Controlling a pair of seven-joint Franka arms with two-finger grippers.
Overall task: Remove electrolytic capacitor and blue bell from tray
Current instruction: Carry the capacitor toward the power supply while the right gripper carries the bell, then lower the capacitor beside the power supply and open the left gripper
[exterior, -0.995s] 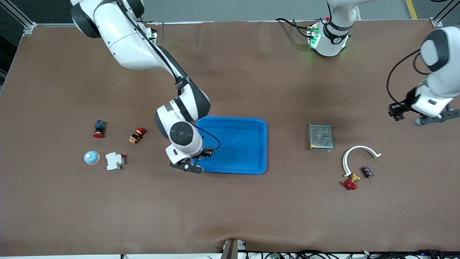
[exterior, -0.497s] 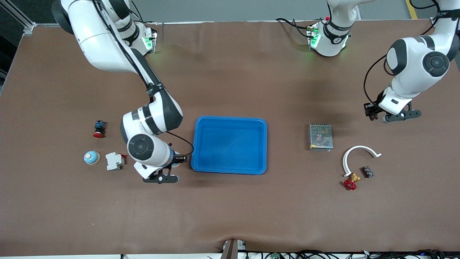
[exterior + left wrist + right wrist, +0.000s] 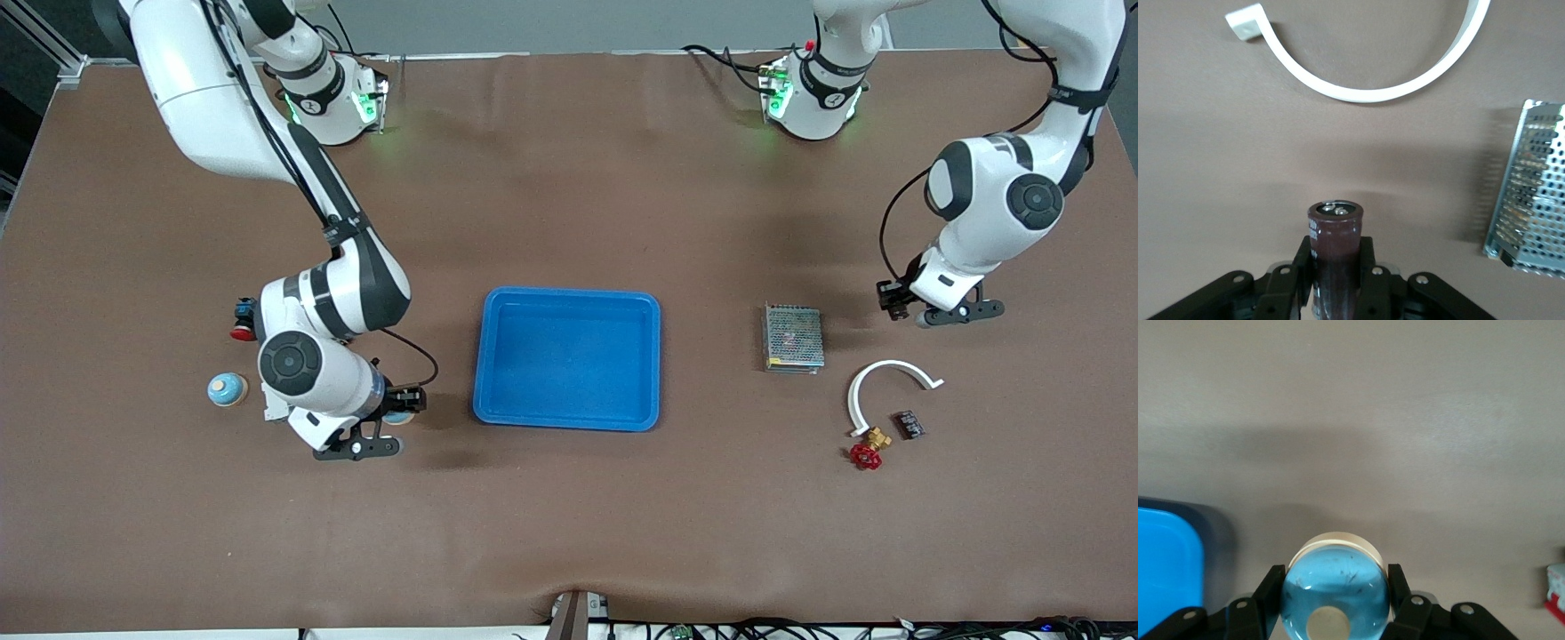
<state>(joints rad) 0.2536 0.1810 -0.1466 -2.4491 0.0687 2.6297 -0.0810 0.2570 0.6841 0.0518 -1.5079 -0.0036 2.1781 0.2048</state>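
Front view: your right gripper hangs over bare brown mat beside the blue plastic tray, on the tray's right-arm end. A second light blue dome bell on a tan base sits on the mat toward the right arm's end from that claw, with a red-capped push button near the arm's elbow. Your left gripper is over the mat next to the perforated metal box; the white curved plastic strip lies nearer the camera than the box.

Left wrist view: fingers clamped tight on the dark maroon cylindrical capacitor, upright, terminals showing.

Right wrist view: fingers closed against the sides of the blue glassy dome bell with cream rim, tray corner beside it
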